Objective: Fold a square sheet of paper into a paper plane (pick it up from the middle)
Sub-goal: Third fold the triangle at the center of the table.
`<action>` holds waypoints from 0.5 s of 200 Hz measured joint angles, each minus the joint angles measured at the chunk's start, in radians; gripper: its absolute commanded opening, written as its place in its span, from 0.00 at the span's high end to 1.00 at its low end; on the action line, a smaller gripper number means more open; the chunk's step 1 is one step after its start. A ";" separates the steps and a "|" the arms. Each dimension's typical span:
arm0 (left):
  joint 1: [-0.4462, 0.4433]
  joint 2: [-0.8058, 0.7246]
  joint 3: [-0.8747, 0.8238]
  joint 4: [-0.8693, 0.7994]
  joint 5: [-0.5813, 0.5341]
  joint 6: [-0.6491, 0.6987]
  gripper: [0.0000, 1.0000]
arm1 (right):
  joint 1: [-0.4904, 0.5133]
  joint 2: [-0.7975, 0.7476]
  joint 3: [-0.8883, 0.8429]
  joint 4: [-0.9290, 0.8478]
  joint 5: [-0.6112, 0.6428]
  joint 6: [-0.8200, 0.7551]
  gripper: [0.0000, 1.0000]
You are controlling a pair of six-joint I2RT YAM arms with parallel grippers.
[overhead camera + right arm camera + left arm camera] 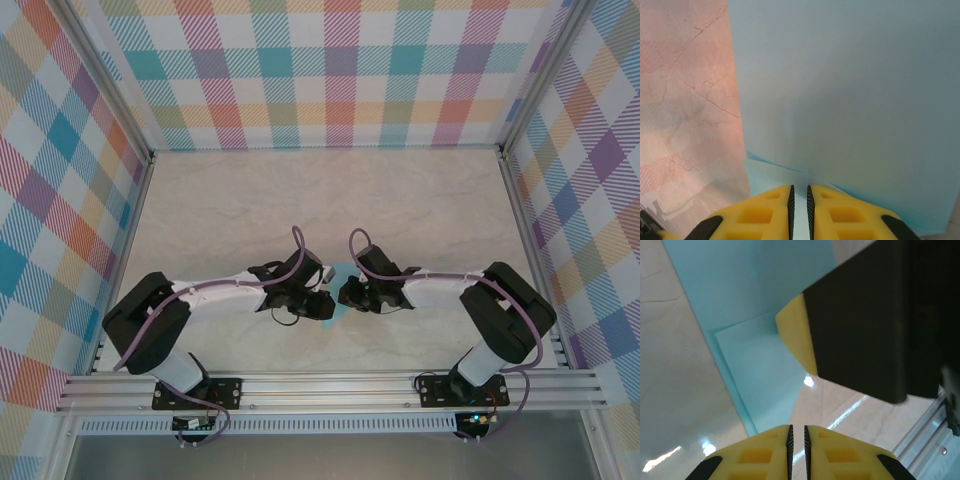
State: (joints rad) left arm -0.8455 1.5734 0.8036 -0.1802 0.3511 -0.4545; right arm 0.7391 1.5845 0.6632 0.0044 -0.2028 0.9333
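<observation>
Both pairs of jaws nearly closed, a slit apart. Folded light-blue sheet (757,365) on bench (250,200): just ahead of left gripper (797,431), reaching under right gripper (800,190); whether it is pinched there cannot be told.

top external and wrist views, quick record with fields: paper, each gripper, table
paper: square sheet of paper, light blue, lying between the two grippers, one layer folded over, no dart shape yet
table: pale marbled table
left gripper: over the paper's edge, jaws nearly together, nothing seen between them
right gripper: low over the paper, jaws nearly together; whether it pinches the paper cannot be told
</observation>
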 measured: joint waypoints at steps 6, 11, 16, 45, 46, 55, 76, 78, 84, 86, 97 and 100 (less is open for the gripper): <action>0.000 0.020 0.003 0.008 0.002 -0.002 0.84 | 0.000 -0.004 0.000 -0.004 0.000 0.000 0.83; 0.000 0.038 0.006 0.014 0.004 -0.003 0.85 | -0.001 -0.008 0.000 -0.006 0.000 0.000 0.83; 0.000 0.055 0.010 0.020 0.005 -0.002 0.85 | -0.002 -0.011 0.000 -0.008 0.000 0.000 0.83; -0.001 0.126 0.019 0.047 0.013 -0.009 0.89 | -0.007 -0.035 0.000 -0.021 0.000 0.000 0.83; -0.001 0.126 0.019 0.050 0.013 -0.010 0.89 | -0.007 -0.036 0.000 -0.021 0.000 0.000 0.83; -0.001 0.127 0.020 0.056 0.008 -0.011 0.89 | -0.007 -0.048 0.000 -0.026 0.000 0.000 0.83; -0.003 0.127 0.019 0.058 0.005 -0.021 0.90 | -0.007 -0.083 0.000 -0.028 -0.001 0.000 0.85; -0.003 0.127 0.019 0.058 0.005 -0.022 0.90 | -0.007 -0.085 -0.001 -0.026 -0.003 0.000 0.85; -0.003 0.127 0.019 0.059 0.005 -0.024 0.90 | -0.007 -0.089 -0.002 -0.021 -0.011 0.001 0.86; -0.003 0.127 0.019 0.059 0.005 -0.025 0.90 | -0.007 -0.089 -0.002 -0.019 -0.015 0.001 0.86; -0.003 0.127 0.019 0.060 0.004 -0.026 0.90 | -0.007 -0.083 -0.003 -0.005 -0.029 0.006 0.87; -0.003 0.127 0.018 0.060 0.004 -0.026 0.90 | -0.007 -0.080 -0.003 -0.002 -0.033 0.007 0.87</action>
State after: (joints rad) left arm -0.8482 1.7004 0.8219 -0.1207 0.3553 -0.4801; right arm 0.7319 1.5043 0.6601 0.0029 -0.2356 0.9405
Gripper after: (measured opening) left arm 0.103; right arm 0.138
